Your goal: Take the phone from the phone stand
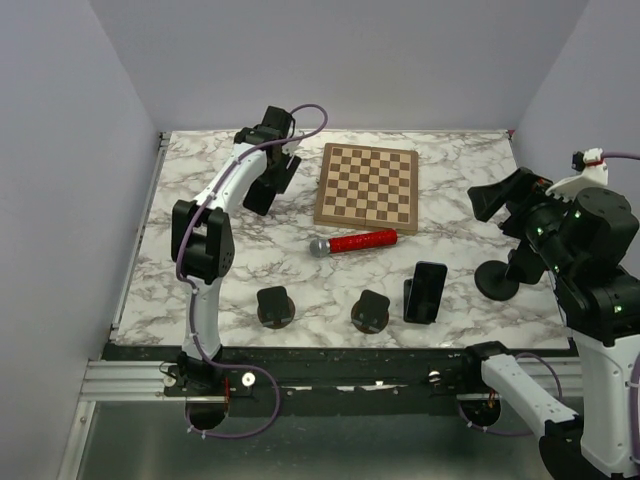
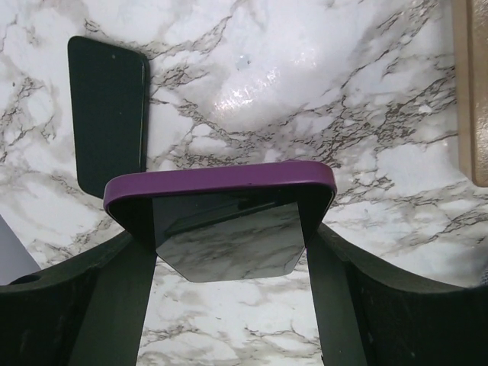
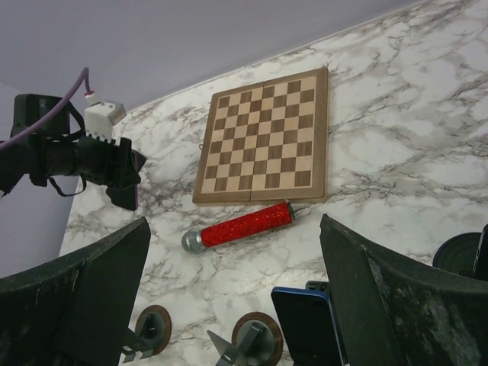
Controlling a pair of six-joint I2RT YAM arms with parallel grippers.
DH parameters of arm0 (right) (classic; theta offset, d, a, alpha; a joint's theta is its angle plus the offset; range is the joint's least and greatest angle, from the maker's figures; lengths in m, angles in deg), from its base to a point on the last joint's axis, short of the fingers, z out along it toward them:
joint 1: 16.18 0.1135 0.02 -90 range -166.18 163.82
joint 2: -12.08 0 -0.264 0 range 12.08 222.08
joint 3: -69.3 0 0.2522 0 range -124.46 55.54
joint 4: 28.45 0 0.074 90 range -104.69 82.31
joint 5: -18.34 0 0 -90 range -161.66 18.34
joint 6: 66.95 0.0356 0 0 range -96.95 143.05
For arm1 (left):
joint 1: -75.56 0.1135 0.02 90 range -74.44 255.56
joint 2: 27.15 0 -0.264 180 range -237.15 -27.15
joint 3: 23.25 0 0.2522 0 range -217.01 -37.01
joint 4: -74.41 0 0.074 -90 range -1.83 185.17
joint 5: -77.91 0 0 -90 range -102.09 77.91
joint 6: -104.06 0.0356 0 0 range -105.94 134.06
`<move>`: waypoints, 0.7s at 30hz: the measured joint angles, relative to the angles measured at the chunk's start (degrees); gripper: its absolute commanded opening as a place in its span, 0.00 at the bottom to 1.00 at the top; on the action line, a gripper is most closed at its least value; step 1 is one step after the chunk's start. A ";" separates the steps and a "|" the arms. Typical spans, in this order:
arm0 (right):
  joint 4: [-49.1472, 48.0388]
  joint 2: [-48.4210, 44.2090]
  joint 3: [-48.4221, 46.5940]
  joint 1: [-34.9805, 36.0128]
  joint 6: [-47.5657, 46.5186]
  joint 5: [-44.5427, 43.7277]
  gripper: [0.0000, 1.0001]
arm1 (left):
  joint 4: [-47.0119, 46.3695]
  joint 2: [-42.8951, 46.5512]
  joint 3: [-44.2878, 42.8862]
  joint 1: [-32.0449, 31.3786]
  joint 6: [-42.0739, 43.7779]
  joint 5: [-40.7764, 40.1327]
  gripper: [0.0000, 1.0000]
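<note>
A dark phone in a blue case (image 1: 428,286) (image 3: 305,326) leans upright in a phone stand (image 1: 420,316) near the table's front right. My right gripper (image 1: 492,200) (image 3: 234,221) hangs open and empty, above and to the right of that phone. At the far left of the table my left gripper (image 1: 272,178) (image 2: 225,232) is shut on a phone in a purple case (image 2: 221,217), held a little above the marble. A second dark phone (image 2: 107,114) lies flat on the table just to the left of it.
Two empty round stands (image 1: 276,306) (image 1: 371,312) sit along the front edge. Another round black base (image 1: 497,280) is at the right. A red glitter microphone (image 1: 355,243) lies mid-table, in front of a wooden chessboard (image 1: 367,186).
</note>
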 measured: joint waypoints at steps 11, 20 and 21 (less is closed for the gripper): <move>-0.33 2.21 0.11 0.00 0.02 1.46 1.00 | 4.24 -9.01 -3.02 3.17 3.17 1.84 0.00; -0.44 4.63 0.09 0.00 0.00 1.86 1.00 | 7.28 -13.31 -9.35 4.85 3.26 1.75 0.16; -0.44 4.66 0.09 0.00 0.00 1.88 1.00 | 7.30 -13.31 -10.12 4.85 3.26 1.66 0.18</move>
